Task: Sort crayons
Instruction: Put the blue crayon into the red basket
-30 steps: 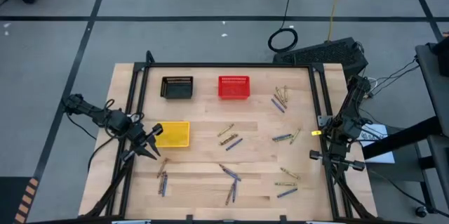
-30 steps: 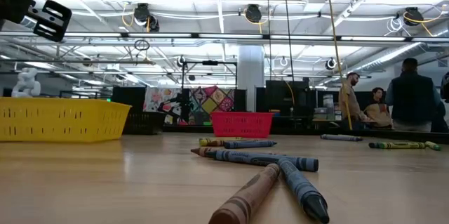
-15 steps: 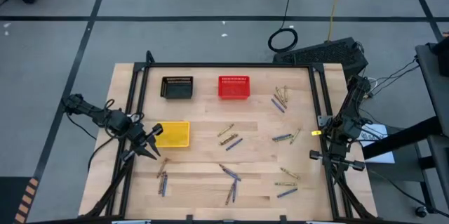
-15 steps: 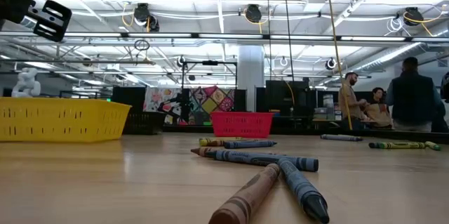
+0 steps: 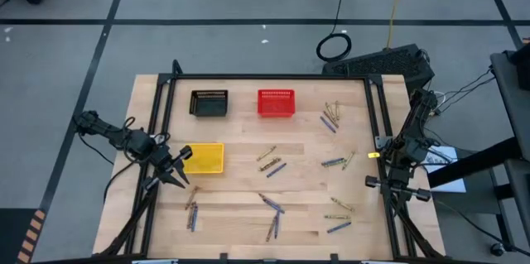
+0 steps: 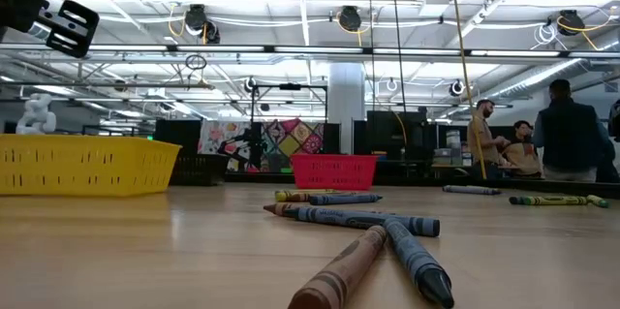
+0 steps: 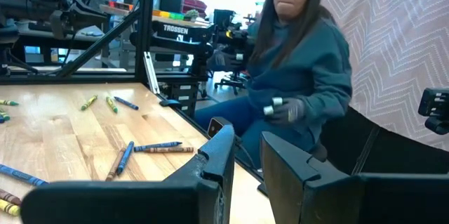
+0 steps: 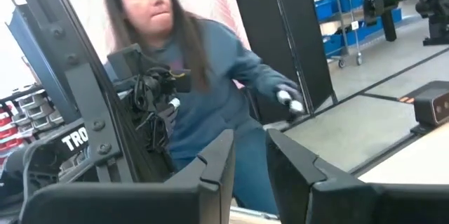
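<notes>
1. One table (image 5: 240, 136) carries three baskets: a black one (image 5: 209, 103) and a red one (image 5: 276, 103) side by side at the far edge, and a yellow one (image 5: 204, 158) nearer the left side.
2. The crayons (image 5: 269, 161) all lie loose on the wood and none can be seen in a basket. They form six loose clusters:
   - four or so in the middle;
   - about five at the far right, beside the red basket;
   - about three at mid-right;
   - about three near the front left, below the yellow basket;
   - about five at the front centre;
   - three at the front right.
   That makes roughly two dozen, though the exact count cannot be told from above.
3. The low view shows a brown crayon (image 6: 339, 275) and a blue one (image 6: 417, 262) crossing in the foreground, with more behind them.
4. The left gripper (image 7: 247, 140) hangs just beside the yellow basket's left end. Its fingers stand a narrow gap apart, with nothing between them.
5. The right arm (image 5: 402, 152) waits at the table's right edge. Its gripper (image 8: 249, 138) is also slightly parted and empty.
6. One person in a teal hoodie (image 7: 302, 76) sits just off the table's front edge. About three more people (image 6: 567, 139) stand far back in the room.
</notes>
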